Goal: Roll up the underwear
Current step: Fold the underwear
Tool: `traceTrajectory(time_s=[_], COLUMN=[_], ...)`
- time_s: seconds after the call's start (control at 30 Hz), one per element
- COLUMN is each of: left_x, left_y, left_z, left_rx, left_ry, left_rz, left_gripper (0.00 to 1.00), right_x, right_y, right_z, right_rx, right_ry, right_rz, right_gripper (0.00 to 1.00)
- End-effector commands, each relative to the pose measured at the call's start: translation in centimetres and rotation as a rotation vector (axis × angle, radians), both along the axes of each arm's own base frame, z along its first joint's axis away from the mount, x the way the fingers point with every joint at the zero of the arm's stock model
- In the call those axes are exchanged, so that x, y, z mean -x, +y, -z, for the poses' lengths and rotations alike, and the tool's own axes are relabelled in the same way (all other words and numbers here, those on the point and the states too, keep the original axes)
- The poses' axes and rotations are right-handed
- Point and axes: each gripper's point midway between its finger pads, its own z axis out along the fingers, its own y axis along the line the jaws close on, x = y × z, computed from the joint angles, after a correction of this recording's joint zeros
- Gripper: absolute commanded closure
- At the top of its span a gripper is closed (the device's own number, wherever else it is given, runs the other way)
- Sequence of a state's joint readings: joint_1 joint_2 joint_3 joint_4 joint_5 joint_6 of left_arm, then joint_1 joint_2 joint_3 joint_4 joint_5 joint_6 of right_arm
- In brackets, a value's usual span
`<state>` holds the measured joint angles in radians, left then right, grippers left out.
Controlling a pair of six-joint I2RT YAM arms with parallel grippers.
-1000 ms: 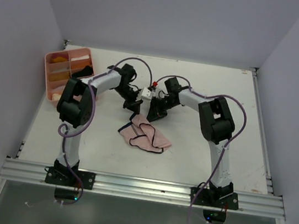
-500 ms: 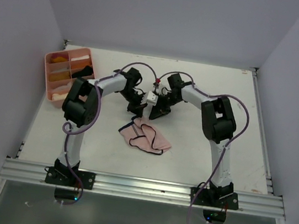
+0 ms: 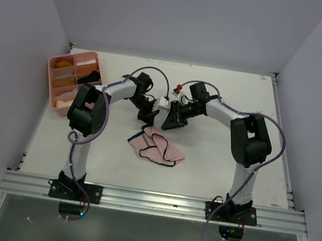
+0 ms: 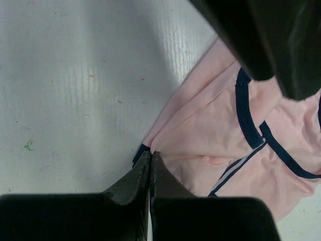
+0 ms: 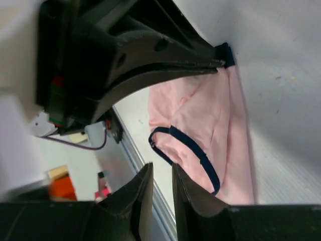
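As seen from above: at the far left of the table [image 3: 223, 105], toward the back corner, a pink tray [image 3: 51, 81] with compartments, well apart from the cloth. In one compartment something dark, too small to name.

Next to the right, the left arm [image 3: 83, 115]: up from its base at the near edge, folded at the elbow, forearm stretched rightward to the middle of the table, wrist bent down. Below that wrist, the left gripper [image 3: 146, 120], pointed down at the tabletop. Its fingers [image 4: 133, 181] pressed fully together in the left wrist view, clamped on a dark-edged corner of the pink underwear [image 3: 160, 147]. That corner raised a little toward the tips. The rest of the garment crumpled on the table, near the middle and a bit toward the near edge, between the two arms. Thin dark edging in loops across the pink cloth.

Just to the right, the right gripper [image 3: 165, 123]: close beside the left one, tilted down and to the left, over the far edge of the garment. Its fingers [image 5: 140, 201] a small way apart, nothing between them. Not touching the cloth. Across the upper part of the right wrist view, the black body of the left gripper, covering the table behind it.

Farthest right, the right arm [image 3: 248, 142]: up from the near-right base, folded at the elbow, forearm stretched leftward.
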<state>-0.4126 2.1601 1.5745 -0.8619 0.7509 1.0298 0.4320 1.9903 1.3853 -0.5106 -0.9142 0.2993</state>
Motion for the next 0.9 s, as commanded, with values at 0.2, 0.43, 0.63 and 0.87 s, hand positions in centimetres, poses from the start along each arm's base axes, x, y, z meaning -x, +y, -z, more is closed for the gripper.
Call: traceTrajectory(time_s=[0.2,0.43,0.63,0.87], left_x=[0.6,0.5,0.0,-0.7], left_y=[0.8,1.1,0.5,4.8], left_z=[3.0,3.3,-0.6,-9.9], left_rx=[-0.074,-0.091,0.008,0.140], left_ry=[0.042,0.032,-0.044,-0.368], left_rz=[-0.022,-0.018,0.004,0.041], left_gripper=[1.00,1.00,0.42,0.03], right_x=[1.1,3.3,3.4,3.6], right_y=[5.8,2.4,2.2,1.5], right_z=[1.0,6.6,6.8,7.9], right_rx=[-0.245,0.029,0.048,0.075], right_ry=[0.300,0.232,0.203,0.211], right_rz=[0.157,0.056,0.030,0.021], right_gripper=[0.73,0.74,0.75,0.75])
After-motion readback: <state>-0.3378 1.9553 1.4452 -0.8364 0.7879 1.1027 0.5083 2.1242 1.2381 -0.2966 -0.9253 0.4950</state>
